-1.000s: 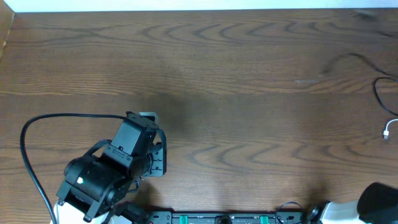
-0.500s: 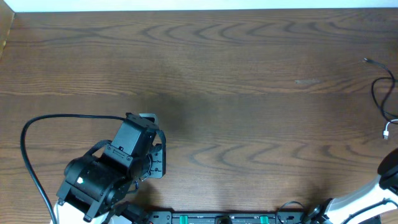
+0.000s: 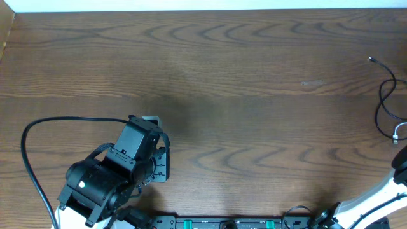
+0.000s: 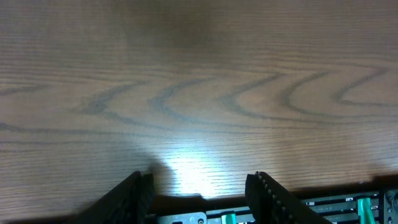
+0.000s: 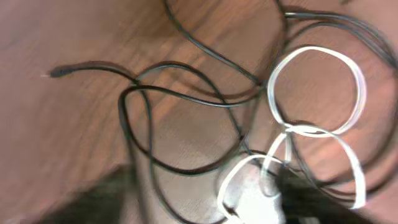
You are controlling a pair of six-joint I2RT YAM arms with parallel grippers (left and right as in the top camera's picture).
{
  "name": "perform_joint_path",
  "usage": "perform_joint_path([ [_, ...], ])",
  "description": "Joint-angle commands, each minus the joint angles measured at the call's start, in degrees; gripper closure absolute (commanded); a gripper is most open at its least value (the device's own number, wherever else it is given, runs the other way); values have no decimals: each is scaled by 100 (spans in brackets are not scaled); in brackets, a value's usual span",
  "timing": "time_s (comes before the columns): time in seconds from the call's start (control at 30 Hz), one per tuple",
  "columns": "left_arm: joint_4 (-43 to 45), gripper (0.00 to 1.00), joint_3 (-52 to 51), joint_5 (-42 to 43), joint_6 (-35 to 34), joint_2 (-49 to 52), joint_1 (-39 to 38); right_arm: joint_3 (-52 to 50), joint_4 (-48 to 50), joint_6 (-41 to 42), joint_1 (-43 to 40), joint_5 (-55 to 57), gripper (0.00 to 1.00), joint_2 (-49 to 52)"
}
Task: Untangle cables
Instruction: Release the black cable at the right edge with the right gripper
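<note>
My right gripper (image 5: pixel 205 186) hangs released, jaws spread, above the tangled cables (image 5: pixel 249 102); the white cable (image 5: pixel 317 48) loops just ahead, likely my next strand.

Robot lab setup, plain wood-grain table (image 3: pixel 254 63), left arm (image 3: pixel 114 172) and right arm (image 3: pixel 372 201) at its near edge, black rail (image 3: pixel 229 223) with green connectors between them

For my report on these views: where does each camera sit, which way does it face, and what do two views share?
Overhead: above the table, facing straight down; left arm and part of right arm show.
Left wrist: well above the table, facing down on bare wood; own jaws apart at bottom.
Right wrist: facing down on black cables and a white cable; blurred jaws below.
Shared: overhead's right edge shows a black cable too.
</note>
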Motion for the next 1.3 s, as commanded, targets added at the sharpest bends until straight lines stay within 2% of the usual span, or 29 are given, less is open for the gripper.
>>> perform_joint_path([
  [0.0,-20,46,-13,-31,37,2,-17,-2,22,-470,-33,-1923,1,4],
  [0.17,-20,46,-13,-31,103,2,-17,0,26,-1180,57,-4603,1,4],
  [0.23,-20,46,-13,-31,129,2,-17,0,52,-1250,151,-5222,1,4],
  [0.33,-20,46,-13,-31,146,2,-17,0,-2,-1263,317,-5512,1,4],
  [0.43,-20,46,-13,-33,168,2,-17,0,-116,-1491,570,-5495,1,4],
  [0.5,-17,46,-13,-33,188,2,-17,0,-181,-1547,833,-5097,1,4],
  [0.67,-17,46,-13,-31,186,0,-17,-2,-474,-1547,1587,-2573,1,37],
  [0.7,-17,46,-13,-31,186,2,-17,-2,-514,-1547,1816,-1808,8,63],
  [0.73,-17,46,-13,-31,186,2,-17,-7,-505,-1545,1943,-1440,23,81],
  [0.77,-17,46,-13,-31,186,2,-17,-13,-485,-1537,2092,-1097,47,103],
  [0.8,-17,46,-13,-31,186,2,-17,-13,-476,-1458,2201,-872,77,125],
  [0.83,-20,46,-13,-31,186,2,-17,-13,-472,-1366,2271,-715,99,140],
  [1.0,-17,46,-13,-31,184,2,-17,-57,-509,-1202,2459,-92,99,387],
  [1.27,26,46,-13,-33,188,2,-17,-442,-501,-1213,2417,-74,99,1207],
])
